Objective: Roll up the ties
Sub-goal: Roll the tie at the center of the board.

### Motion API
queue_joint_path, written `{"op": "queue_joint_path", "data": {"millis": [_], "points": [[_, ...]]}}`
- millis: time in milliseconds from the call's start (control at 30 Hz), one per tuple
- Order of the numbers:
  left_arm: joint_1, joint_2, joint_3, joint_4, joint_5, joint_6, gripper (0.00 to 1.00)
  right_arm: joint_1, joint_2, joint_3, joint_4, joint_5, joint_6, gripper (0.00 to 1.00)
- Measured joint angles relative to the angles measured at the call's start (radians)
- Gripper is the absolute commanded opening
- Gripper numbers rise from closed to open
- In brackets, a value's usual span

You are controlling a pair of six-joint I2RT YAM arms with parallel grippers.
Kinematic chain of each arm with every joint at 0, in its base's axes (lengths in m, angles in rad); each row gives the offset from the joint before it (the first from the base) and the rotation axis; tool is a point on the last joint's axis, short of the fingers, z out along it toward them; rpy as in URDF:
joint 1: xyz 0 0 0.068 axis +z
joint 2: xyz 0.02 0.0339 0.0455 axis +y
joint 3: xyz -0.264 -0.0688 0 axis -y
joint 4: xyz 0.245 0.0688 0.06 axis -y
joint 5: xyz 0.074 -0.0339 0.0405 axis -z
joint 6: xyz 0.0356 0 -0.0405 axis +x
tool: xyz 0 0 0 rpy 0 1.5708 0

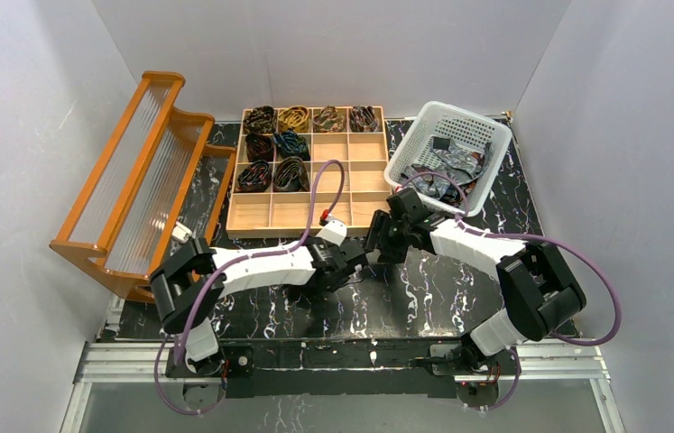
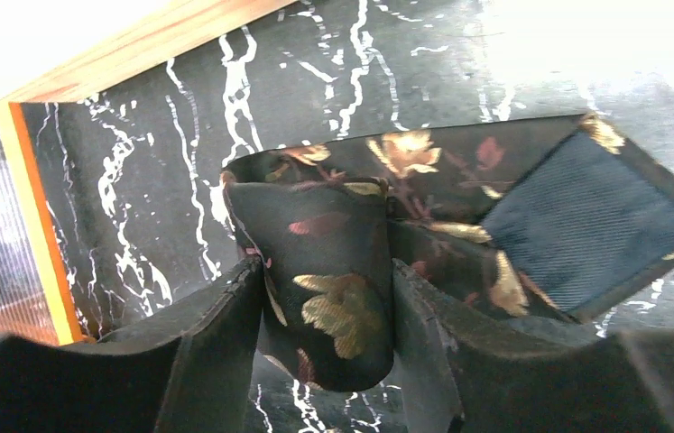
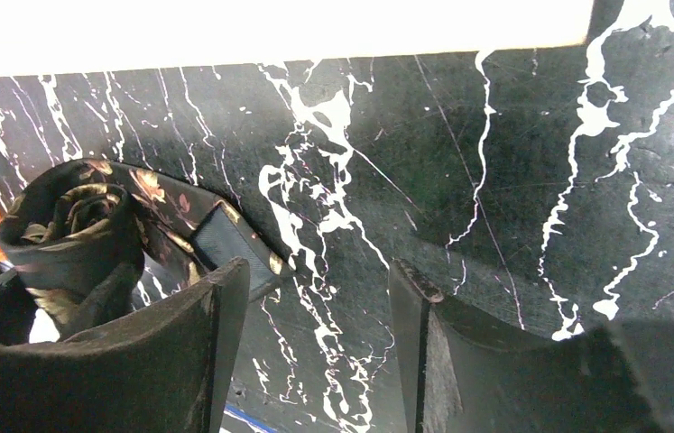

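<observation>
My left end effector (image 2: 324,271) releases the coiled dark floral tie (image 2: 315,216), whose tail lies flat on the marbled desk (image 3: 495,180). Just beside it, my right end effector (image 3: 318,271) hangs released and holds nothing. Farther back, rolled ties (image 1: 290,173) sit in the wooden tray (image 1: 364,149).

Black marbled surface (image 1: 423,298) carries 1 wooden rack (image 1: 134,180), 1 compartment tray (image 1: 351,149), 1 white basket (image 1: 405,155) and 1 dark floral tie (image 2: 342,307), partly coiled.

Dark tie (image 2: 337,298), gold and red leaves, coiled on the worktop (image 2: 152,180); tail flat, blue lining up. Other coils (image 1: 291,144) sit in a tray (image 1: 333,213).
</observation>
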Motion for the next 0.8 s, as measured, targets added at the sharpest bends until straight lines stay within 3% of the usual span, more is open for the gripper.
{"op": "queue_joint_path", "data": {"millis": [200,500,667,800], "points": [[-0.015,0.094,0.075,0.019,0.05,-0.011,0.7,-0.011,-0.002,-0.017,-0.003,0.0,0.002,0.68],[-0.007,0.099,0.099,0.125,0.19,-0.01,0.77,-0.024,-0.025,-0.02,-0.003,0.0,0.002,0.7],[0.008,0.031,0.095,0.154,0.237,-0.016,0.86,-0.024,-0.035,-0.022,0.005,-0.032,-0.001,0.72],[0.026,-0.118,0.064,0.192,0.251,-0.025,0.89,-0.026,-0.039,-0.035,0.051,-0.089,-0.001,0.75]]}}
